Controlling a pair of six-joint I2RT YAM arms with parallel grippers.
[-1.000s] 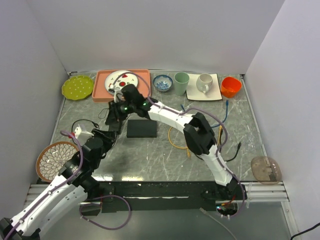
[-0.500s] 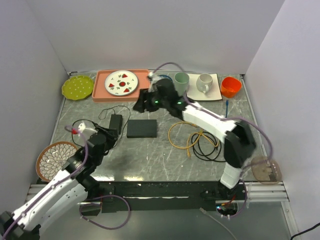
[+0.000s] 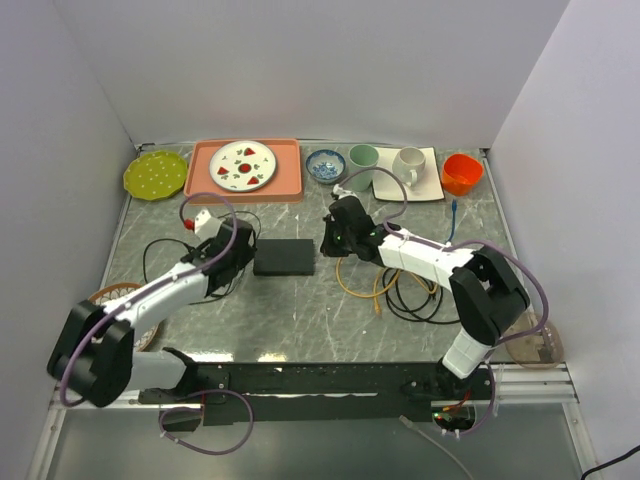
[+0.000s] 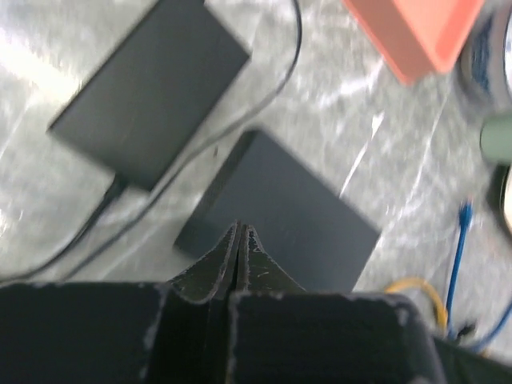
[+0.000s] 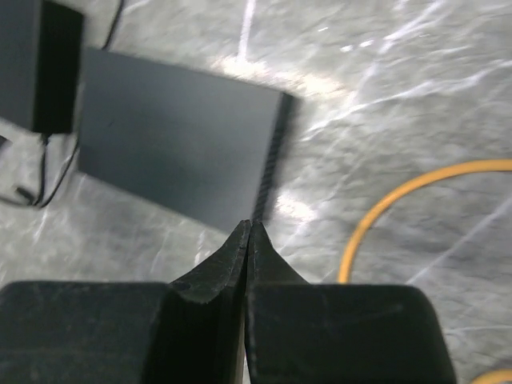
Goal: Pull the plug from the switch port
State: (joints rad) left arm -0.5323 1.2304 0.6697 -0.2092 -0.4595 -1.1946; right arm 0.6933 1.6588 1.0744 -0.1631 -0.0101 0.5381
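The switch (image 3: 284,257) is seen from above, lying flat on the table (image 3: 300,310) between the ends of the two arms. Only in the wrist views is it shown that the left gripper (image 4: 238,244) and the right gripper (image 5: 249,236) are pressed together, with nothing held. A second black box (image 4: 152,88) is seen beside the switch in the left wrist view. From above it is mostly hidden under the left arm (image 3: 160,290). A yellow cable (image 5: 400,200) near the switch is cut off at the edge. The switch's side is blurred, so its sockets cannot be made out.

White links (image 3: 420,257), black joints (image 3: 490,295), looping purple cables (image 3: 218,198).
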